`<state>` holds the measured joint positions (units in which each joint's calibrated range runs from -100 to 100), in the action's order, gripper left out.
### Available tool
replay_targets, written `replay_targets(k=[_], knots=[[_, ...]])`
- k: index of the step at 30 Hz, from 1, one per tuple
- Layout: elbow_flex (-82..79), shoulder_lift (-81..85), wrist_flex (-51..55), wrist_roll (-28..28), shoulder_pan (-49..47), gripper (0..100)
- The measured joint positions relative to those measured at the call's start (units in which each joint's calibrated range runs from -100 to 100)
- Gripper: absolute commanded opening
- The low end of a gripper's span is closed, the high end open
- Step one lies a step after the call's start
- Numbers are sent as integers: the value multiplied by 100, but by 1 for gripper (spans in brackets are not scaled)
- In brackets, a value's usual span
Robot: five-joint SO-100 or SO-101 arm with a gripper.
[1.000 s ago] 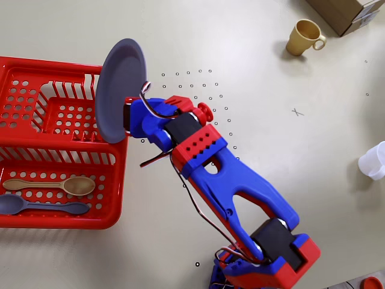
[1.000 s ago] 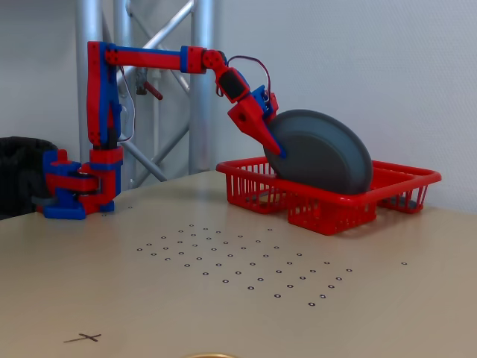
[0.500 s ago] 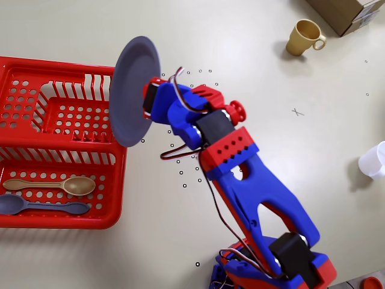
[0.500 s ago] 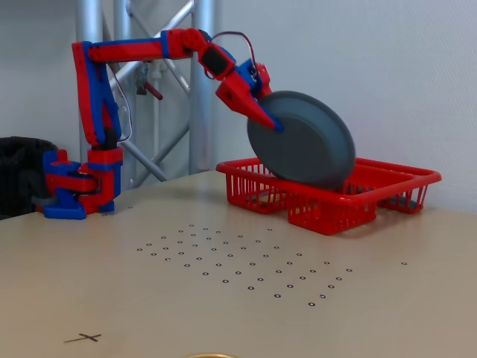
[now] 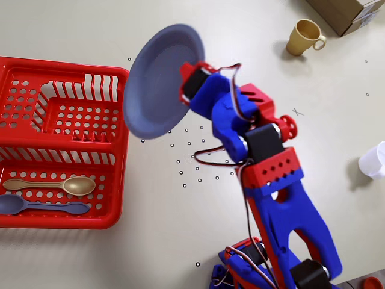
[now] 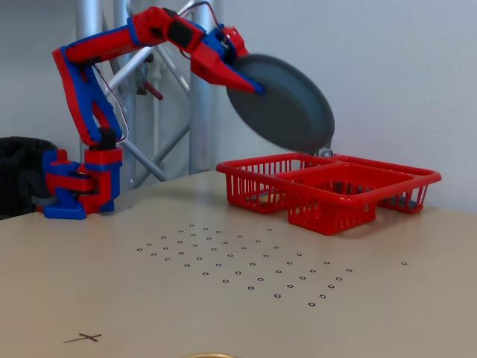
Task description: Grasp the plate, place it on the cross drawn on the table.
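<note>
Matte blue-grey plastic plate (image 5: 159, 78), smooth and unreflective, gripped by a glossy red-and-blue moulded plastic arm (image 5: 271, 180). A shiny perforated red plastic basket (image 5: 60, 150) sits on the pale, matte table (image 5: 150, 241). Behind, brushed metal truss tubes (image 6: 200, 89); at the top corner, a brown cardboard box (image 5: 346, 12).

plate (image 5: 157, 84): round, blue-grey, tilted on edge, held in the air
cross (image 5: 297, 112): small grey x on table (image 5: 90, 253), bare
</note>
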<state>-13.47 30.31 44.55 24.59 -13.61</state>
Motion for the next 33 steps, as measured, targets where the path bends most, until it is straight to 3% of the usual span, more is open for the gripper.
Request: replay_targets(k=[8,15,25,33], knots=[[18,180,-216,-493,1029,0],[1058,-703,-216,-1060,2021,0],[1483,-1626,80,-1153,3041,0],[2803,-2778,1026,-1324,3905,0]])
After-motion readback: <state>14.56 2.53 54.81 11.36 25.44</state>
